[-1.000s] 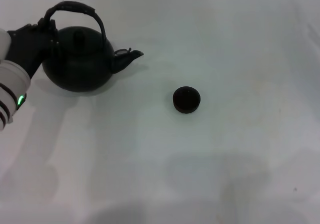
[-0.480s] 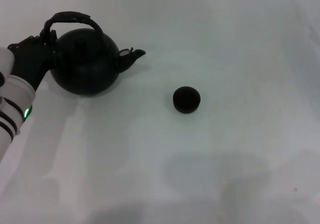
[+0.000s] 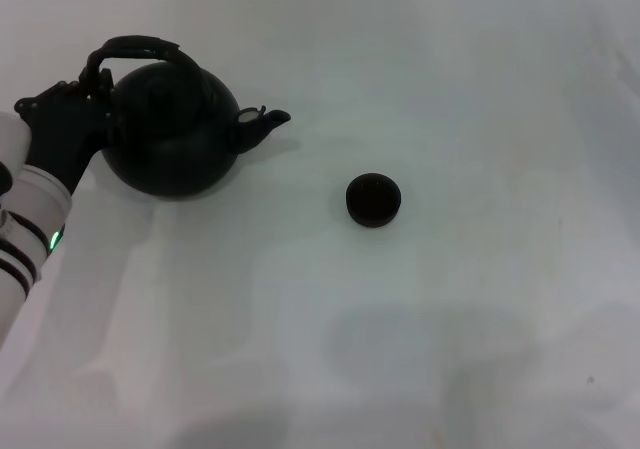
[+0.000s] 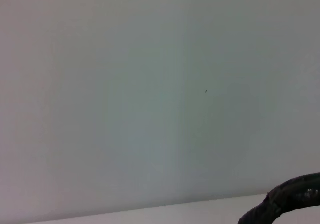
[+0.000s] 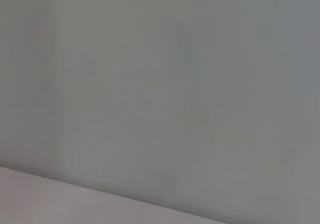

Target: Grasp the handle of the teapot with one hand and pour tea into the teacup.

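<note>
The black round-bellied teapot (image 3: 170,134) is at the far left of the white table, spout (image 3: 262,122) pointing right toward the teacup. Its arched handle (image 3: 135,47) leans toward the far side over the lid. My left gripper (image 3: 88,81), black, is shut on the left end of the handle, with the white forearm running down to the left edge. A dark stretch of the handle (image 4: 287,204) shows in the left wrist view. The small dark teacup (image 3: 373,199) stands alone near the table's middle, well right of the spout. The right gripper is out of view.
The white table (image 3: 450,299) stretches to the right of the cup and toward the front. A pale wall (image 5: 160,84) fills the right wrist view.
The teapot has shifted a little to the right with my left gripper on its handle. The handle has come down toward the front and the spout tip has dropped slightly. The teacup has not moved.
</note>
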Motion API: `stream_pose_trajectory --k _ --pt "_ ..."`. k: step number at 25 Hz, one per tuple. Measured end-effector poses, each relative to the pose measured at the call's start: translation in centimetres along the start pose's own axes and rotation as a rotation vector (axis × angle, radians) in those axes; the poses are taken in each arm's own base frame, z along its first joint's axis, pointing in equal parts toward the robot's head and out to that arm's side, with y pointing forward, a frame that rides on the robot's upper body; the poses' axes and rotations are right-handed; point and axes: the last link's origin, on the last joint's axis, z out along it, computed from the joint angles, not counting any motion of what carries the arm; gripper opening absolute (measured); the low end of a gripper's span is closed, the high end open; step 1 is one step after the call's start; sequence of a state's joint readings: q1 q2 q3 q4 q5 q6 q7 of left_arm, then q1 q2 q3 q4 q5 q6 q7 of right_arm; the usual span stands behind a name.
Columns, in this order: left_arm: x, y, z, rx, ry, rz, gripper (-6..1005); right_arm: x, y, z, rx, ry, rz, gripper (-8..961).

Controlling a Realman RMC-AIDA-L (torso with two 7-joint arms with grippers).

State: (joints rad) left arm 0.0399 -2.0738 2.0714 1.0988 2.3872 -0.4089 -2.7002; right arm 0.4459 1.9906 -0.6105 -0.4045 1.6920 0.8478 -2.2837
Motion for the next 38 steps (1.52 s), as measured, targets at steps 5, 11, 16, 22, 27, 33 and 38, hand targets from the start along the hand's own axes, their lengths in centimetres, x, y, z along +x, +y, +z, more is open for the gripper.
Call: stream_pose_trajectory --k 5,11,16,22,27,33,38 --pt "-0.1 0.0 -0.1 0.0 -0.001 0.004 102 0.0 0.0 0.0 0.001 -0.001 -0.001 860" --pt "-0.2 0.0 -0.1 0.0 -0.002 -0.011 102 -0.2 -0.2 0.0 0.002 -0.005 -0.007 860" --pt "-0.6 -0.2 -0.2 0.006 -0.015 -0.034 110 -0.2 -0.3 -0.1 0.004 -0.005 -0.008 860" --pt "-0.9 -0.6 -0.8 0.032 -0.008 -0.051 246 -0.2 -0.4 -0.1 0.01 -0.001 -0.01 860" --pt "-1.0 -0.7 -1.1 0.041 0.0 -0.041 354 -0.2 -0.4 0.0 0.008 0.0 -0.011 860" --pt "-1.2 -0.5 -1.6 0.031 0.005 -0.006 475 -0.2 -0.3 0.0 0.006 0.001 -0.014 860" --pt "-1.0 0.4 -3.2 0.016 0.117 0.091 627 -0.1 -0.4 0.0 0.01 0.002 -0.009 860"
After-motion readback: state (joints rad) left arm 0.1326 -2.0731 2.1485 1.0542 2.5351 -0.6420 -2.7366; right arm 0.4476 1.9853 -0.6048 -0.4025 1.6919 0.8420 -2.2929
